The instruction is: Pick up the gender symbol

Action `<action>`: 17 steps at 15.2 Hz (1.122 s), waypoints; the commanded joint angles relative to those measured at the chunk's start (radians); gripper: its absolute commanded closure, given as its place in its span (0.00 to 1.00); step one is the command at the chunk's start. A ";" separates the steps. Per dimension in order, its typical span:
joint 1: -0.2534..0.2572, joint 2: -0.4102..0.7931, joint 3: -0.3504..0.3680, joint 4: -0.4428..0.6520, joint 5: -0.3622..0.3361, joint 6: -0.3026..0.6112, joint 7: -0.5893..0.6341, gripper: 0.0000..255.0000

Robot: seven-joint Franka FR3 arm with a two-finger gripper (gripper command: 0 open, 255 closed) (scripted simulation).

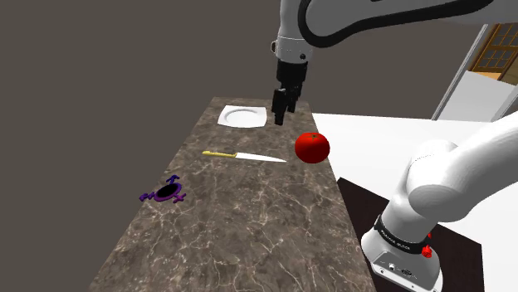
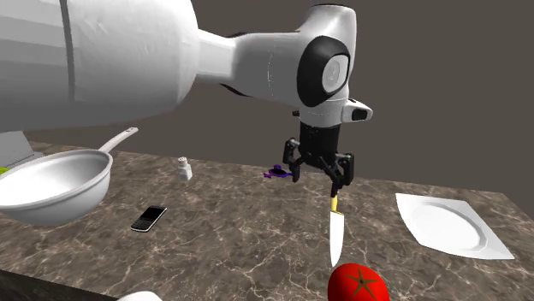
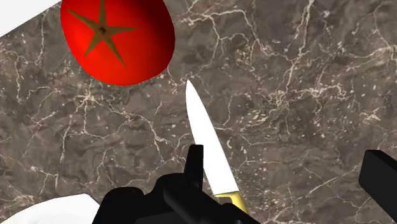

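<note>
The gender symbol (image 1: 163, 194) is a small purple and black piece lying flat on the marble counter (image 1: 249, 232), near the edge on the shoulder view's left. In the second exterior view the gender symbol (image 2: 277, 173) peeks out from behind the gripper. My black gripper (image 1: 280, 114) hangs open high over the far part of the counter, well away from the symbol. Seen from the second exterior view, the gripper (image 2: 317, 178) has its fingers spread with nothing between them. Looking along the gripper (image 3: 286, 172), its fingers (image 3: 194, 162) stand apart above a knife.
A yellow-handled knife (image 1: 243, 155) lies mid-counter, with a red tomato (image 1: 312, 147) beside its tip. A white plate (image 1: 243, 117) sits at the far end. A white pan (image 2: 51, 184), a shaker (image 2: 184, 168) and a phone (image 2: 150, 218) occupy the other end.
</note>
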 commanded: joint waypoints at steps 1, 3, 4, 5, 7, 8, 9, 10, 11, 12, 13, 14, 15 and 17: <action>0.010 0.064 0.024 0.015 0.013 0.045 0.023 0.00; 0.020 0.127 0.049 0.040 0.023 0.076 0.047 0.00; 0.025 0.158 0.061 0.055 0.027 0.091 0.060 0.00; 0.030 0.191 0.073 0.071 0.030 0.106 0.072 0.00; 0.040 0.256 0.097 0.105 0.033 0.132 0.097 0.00; 0.044 0.290 0.108 0.124 0.033 0.145 0.110 0.00; 0.049 0.324 0.119 0.144 0.033 0.156 0.123 0.00; 0.054 0.358 0.130 0.165 0.031 0.167 0.136 0.00; 0.059 0.393 0.140 0.187 0.028 0.177 0.150 0.00; 0.064 0.427 0.150 0.211 0.025 0.187 0.163 0.00; 0.069 0.463 0.159 0.235 0.020 0.195 0.177 0.00; 0.075 0.498 0.168 0.261 0.015 0.203 0.190 0.00; 0.082 0.534 0.177 0.287 0.008 0.209 0.204 0.00; 0.096 0.607 0.191 0.344 -0.006 0.220 0.232 0.00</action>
